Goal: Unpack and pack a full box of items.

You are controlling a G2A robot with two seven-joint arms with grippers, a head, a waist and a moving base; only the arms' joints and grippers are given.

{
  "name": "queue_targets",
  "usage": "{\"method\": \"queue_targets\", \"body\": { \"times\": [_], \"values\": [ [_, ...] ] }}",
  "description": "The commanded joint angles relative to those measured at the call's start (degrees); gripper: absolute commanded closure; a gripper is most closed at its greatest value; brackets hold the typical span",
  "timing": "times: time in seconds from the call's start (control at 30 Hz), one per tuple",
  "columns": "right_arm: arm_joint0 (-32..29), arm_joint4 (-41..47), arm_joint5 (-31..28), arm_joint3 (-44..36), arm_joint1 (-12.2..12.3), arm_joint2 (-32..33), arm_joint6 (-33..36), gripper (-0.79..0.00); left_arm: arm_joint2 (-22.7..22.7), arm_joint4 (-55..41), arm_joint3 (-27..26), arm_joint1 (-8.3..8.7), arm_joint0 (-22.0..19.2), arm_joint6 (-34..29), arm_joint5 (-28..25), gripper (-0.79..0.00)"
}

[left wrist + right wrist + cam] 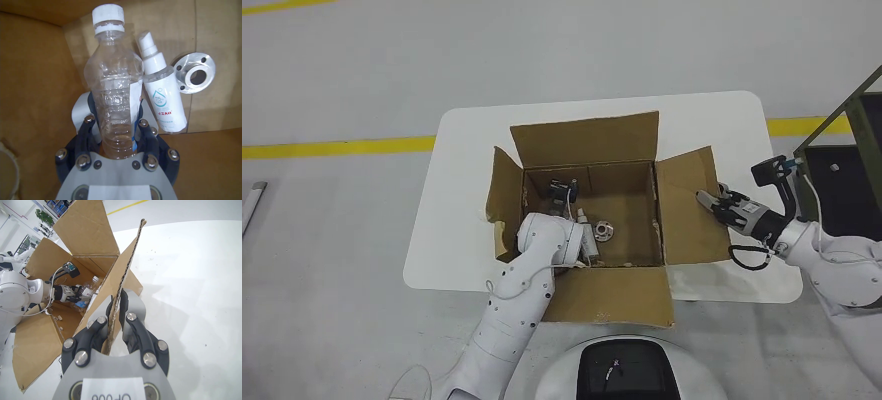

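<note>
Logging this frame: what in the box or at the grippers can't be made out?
Base of the clear bottle: left wrist view, behind the left gripper palm.
Pale round object: left wrist view, cut off by the edge; unidentifiable.
Spray bottle: right wrist view, mostly behind the box flap held by the right gripper.
Scraps on the box floor: right wrist view, too small to identify.

Setting: industrial hall or robotics test floor. Indicated by: smooth pale grey floor marked with yellow line; white rounded worktop set free-standing on open floor; dark green metal rack placed just beside worktop. In right wrist view, shelving with blue bins, potted plant and large windows seen along far wall.
</note>
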Motion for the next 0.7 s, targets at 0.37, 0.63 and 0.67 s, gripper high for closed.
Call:
{"method": "queue_targets", "body": {
  "times": [0.37, 0.63, 0.67],
  "values": [
    [1.69, 1.06, -0.72, 1.81, 0.24, 2.29, 0.36, 0.0, -6.05, -2.4, -13.84, 0.45, 1.32, -3.64, -0.74, 0.0],
    [1.9, 1.16, -1.2, 2.67, 0.59, 4.83, 0.85, 0.0, -9.17, -0.46, -20.42, 0.46, 0.72, -3.3, 2.73, 0.0],
    [1.85, 1.19, -1.17, 2.65, 0.62, 5.02, 0.92, -0.006, -9.48, -0.43, -21.07, 0.45, 0.62, -3.36, 2.78, 0.0]
  ]
}}
